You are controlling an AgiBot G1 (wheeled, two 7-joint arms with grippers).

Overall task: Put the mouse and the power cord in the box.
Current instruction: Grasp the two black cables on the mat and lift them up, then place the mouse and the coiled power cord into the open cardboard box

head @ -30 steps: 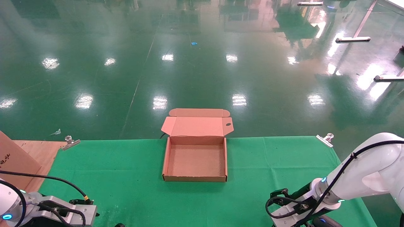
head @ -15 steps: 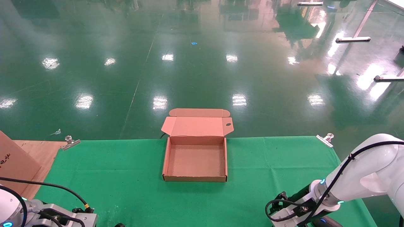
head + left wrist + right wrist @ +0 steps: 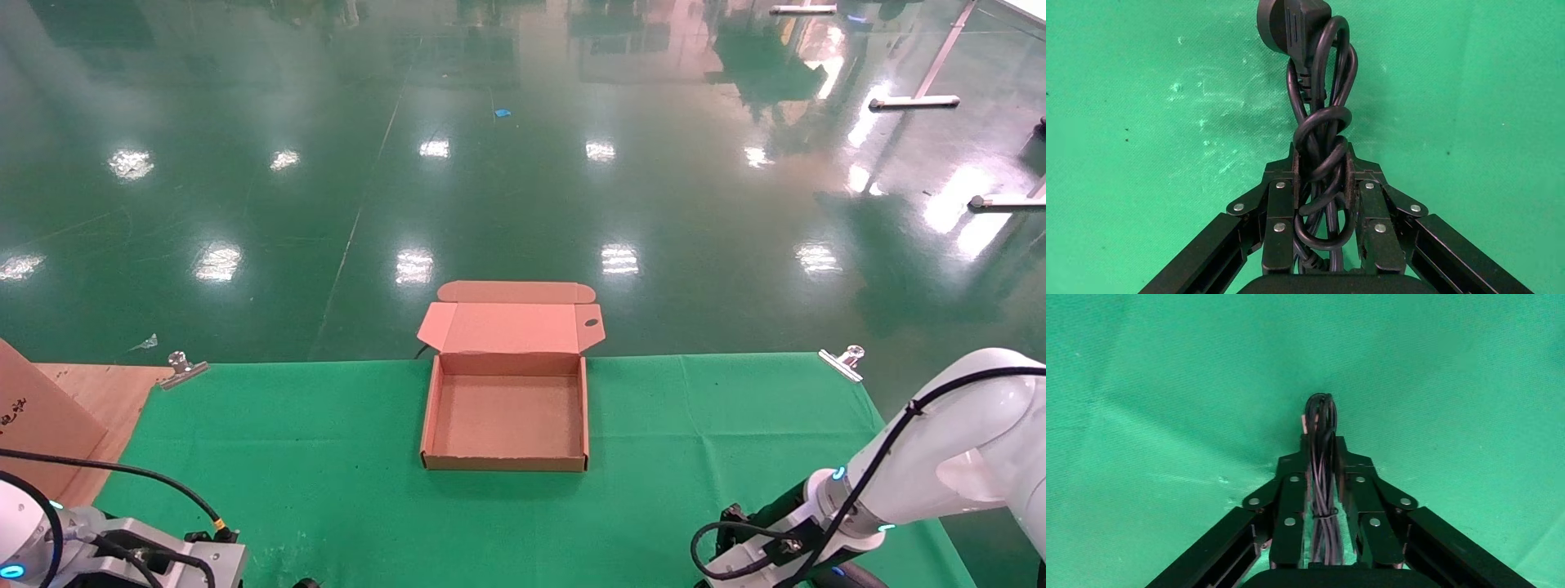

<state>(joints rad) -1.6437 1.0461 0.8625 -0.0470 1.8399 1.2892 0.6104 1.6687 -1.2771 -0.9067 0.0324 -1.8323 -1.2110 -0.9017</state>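
The box (image 3: 504, 463) sits open in the middle of the green cloth, its inside bare and its lid (image 3: 511, 327) folded back over the far edge. At the near left, my left gripper (image 3: 1321, 156) is shut on the power cord (image 3: 1318, 116), a twisted black bundle whose round plug (image 3: 1291, 24) sticks out past the fingertips above the cloth. At the near right, my right gripper (image 3: 1322, 444) is shut on a thin tied bundle of wire (image 3: 1321, 416). A dark rounded shape at the frame's bottom edge under the right wrist looks like the mouse (image 3: 850, 578), mostly cut off.
The green cloth (image 3: 327, 457) is held by metal clips (image 3: 181, 369) (image 3: 846, 362) at its far corners. A brown cardboard slab (image 3: 33, 425) leans at the left over bare wood (image 3: 98, 392). Beyond the table's far edge lies shiny green floor.
Both wrists are still about where they were. The box has not moved.
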